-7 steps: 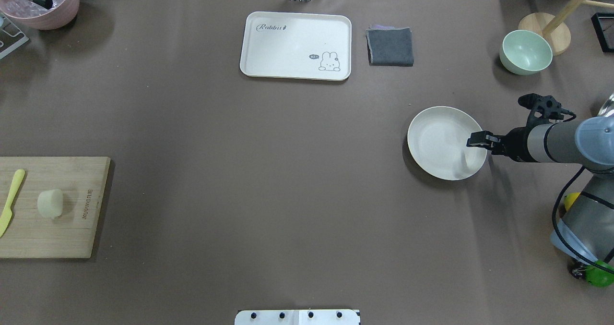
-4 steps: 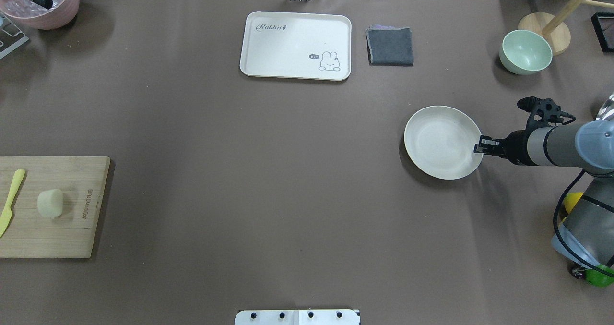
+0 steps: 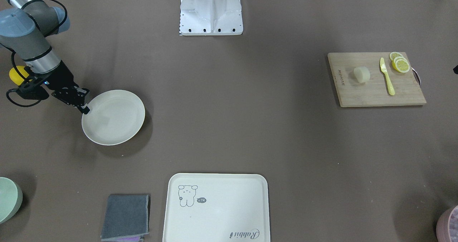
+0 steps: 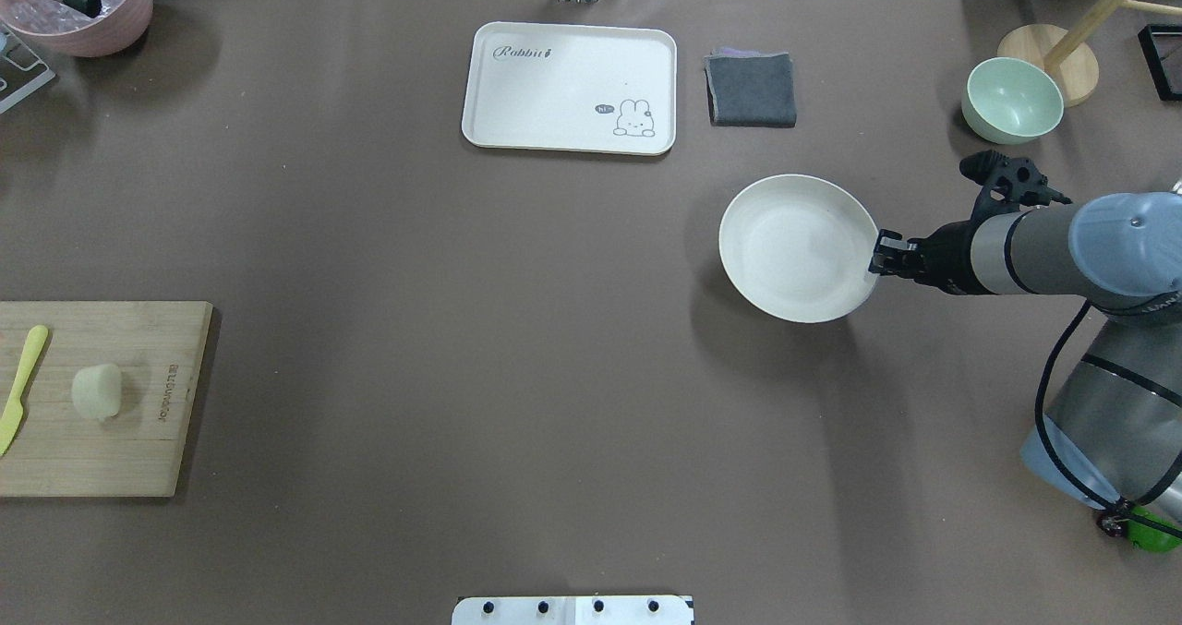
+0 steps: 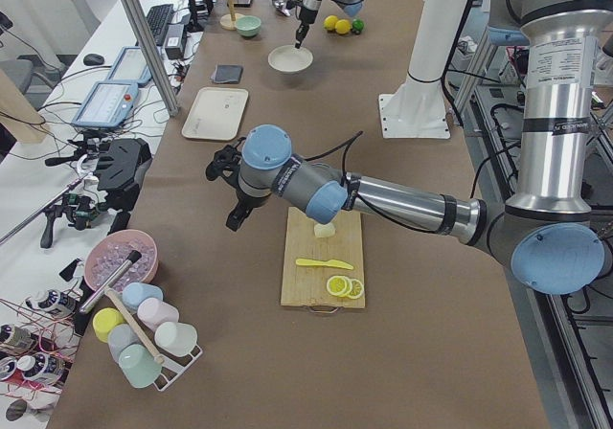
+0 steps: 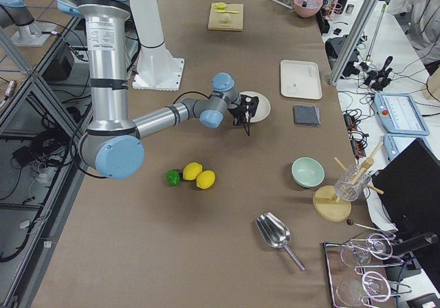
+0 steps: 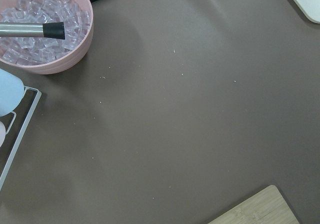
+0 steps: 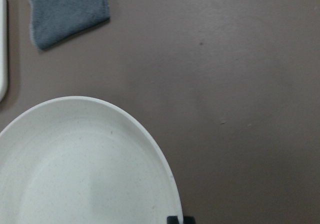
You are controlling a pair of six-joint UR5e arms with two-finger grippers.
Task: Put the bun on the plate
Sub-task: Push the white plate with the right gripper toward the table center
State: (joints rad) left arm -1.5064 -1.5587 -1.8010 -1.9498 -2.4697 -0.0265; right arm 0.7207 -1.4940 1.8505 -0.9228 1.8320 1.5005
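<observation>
The bun [image 4: 96, 390] is a pale cream lump on the wooden cutting board [image 4: 138, 440] at the table's left edge, also visible as the bun [image 3: 361, 74]. The round cream plate [image 4: 794, 246] hangs a little above the table at centre-right and casts an offset shadow. My right gripper [image 4: 877, 261] is shut on the plate's right rim; the same plate [image 8: 75, 174] fills the right wrist view. My left gripper [image 5: 233, 222] shows only in the exterior left view, hovering beside the board near the bun [image 5: 325, 228]. I cannot tell whether it is open or shut.
A cream tray [image 4: 568, 87] with a rabbit drawing and a folded grey cloth [image 4: 751, 90] lie at the far side. A green bowl [image 4: 1011, 101] stands far right. A yellow knife [image 4: 20, 387] and lemon slices [image 3: 400, 63] share the board. A pink bowl of ice [image 4: 120, 16] sits far left.
My right gripper has carried the plate leftward and away from the robot, and the plate now casts a larger, more offset shadow. The bun and board have not moved.
</observation>
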